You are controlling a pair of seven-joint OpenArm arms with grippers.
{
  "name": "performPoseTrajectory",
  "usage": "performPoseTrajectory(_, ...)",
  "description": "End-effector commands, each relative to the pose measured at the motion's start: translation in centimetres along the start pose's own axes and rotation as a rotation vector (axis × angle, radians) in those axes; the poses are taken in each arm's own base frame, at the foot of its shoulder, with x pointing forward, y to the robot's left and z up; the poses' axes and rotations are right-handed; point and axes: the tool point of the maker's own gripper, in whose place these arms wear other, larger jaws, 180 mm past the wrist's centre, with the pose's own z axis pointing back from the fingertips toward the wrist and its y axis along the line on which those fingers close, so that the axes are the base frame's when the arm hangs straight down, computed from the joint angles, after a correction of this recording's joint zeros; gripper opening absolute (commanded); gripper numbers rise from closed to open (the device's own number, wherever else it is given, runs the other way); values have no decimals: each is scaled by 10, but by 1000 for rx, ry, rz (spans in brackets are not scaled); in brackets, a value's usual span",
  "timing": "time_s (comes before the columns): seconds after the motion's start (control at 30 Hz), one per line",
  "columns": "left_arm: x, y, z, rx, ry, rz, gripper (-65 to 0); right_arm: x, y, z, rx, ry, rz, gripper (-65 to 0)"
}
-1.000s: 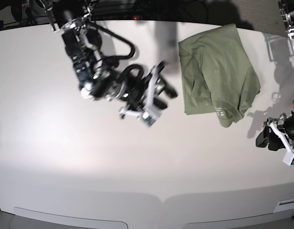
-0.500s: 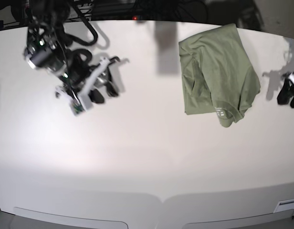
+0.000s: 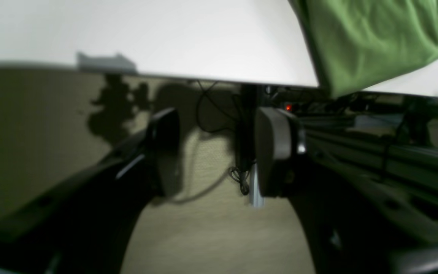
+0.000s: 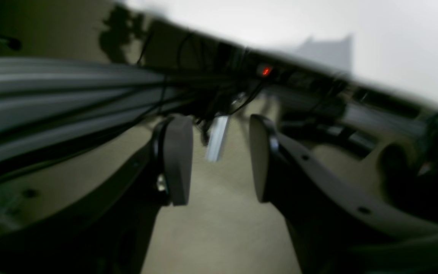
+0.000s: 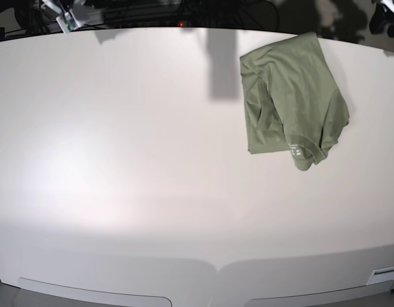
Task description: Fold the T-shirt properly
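**Both pincers empty, shirt folded on the surface**

The left pincer [image 3: 215, 152] and the right pincer [image 4: 219, 156] both stand parted with nothing between their pads, off the white surface [image 5: 120, 160]. The T-shirt [image 5: 293, 96] lies in a wrinkled folded bundle near the surface's far edge.

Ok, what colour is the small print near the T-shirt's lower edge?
White, on the sage-green T-shirt; the print shows best in the base view.
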Motion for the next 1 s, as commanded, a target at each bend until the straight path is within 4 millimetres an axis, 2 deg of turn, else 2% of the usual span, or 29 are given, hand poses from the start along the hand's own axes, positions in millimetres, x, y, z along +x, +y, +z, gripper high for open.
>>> performPoseTrajectory(0.0, -2, 11, 3, 26, 5, -1, -337, -4, 14, 2, 49, 10, 0, -397)
performPoseTrajectory(0.1, -36, 27, -8, 48, 63, 75, -337, -33, 28, -9, 119, 104, 22, -397)
performPoseTrajectory(0.2, -91, 28, -24, 44, 190, 131, -337, -68, 25, -29, 146, 193, 90, -397)
performPoseTrajectory(0.3, -144, 19, -39, 18, 307, 173, -337, -107, 22, -50, 198, 291, 133, -397)
performPoseTrajectory(0.4, -179, -2, -56, -36, 372, 269, -337, -132, 16, -77, 252, 314, 112, -397)
performPoseTrajectory(0.5, -202, -20, -74, -53, 384, 372, -337, -167, 0, -104, 262, 425, 117, -397)
performPoseTrajectory(0.67, -240, -17, -99, -2, 461, 353, -337, -203, -31, -143, 265, 559, 91, -397)
performPoseTrajectory(0.77, -248, -5, -110, 27, 456, 335, -337, -208, -54, -161, 240, 600, 81, -397)
performPoseTrajectory(0.83, -251, -1, -116, 33, 471, 330, -337, -205, -74, -175, 176, 608, 63, -397)
performPoseTrajectory(0.9, -257, -1, -120, 28, 506, 322, -337, -200, -90, -186, 116, 621, 45, -397)
performPoseTrajectory(0.97, -258, -6, -124, 18, 521, 321, -337, -193, -99, -195, 94, 623, 33, -397)
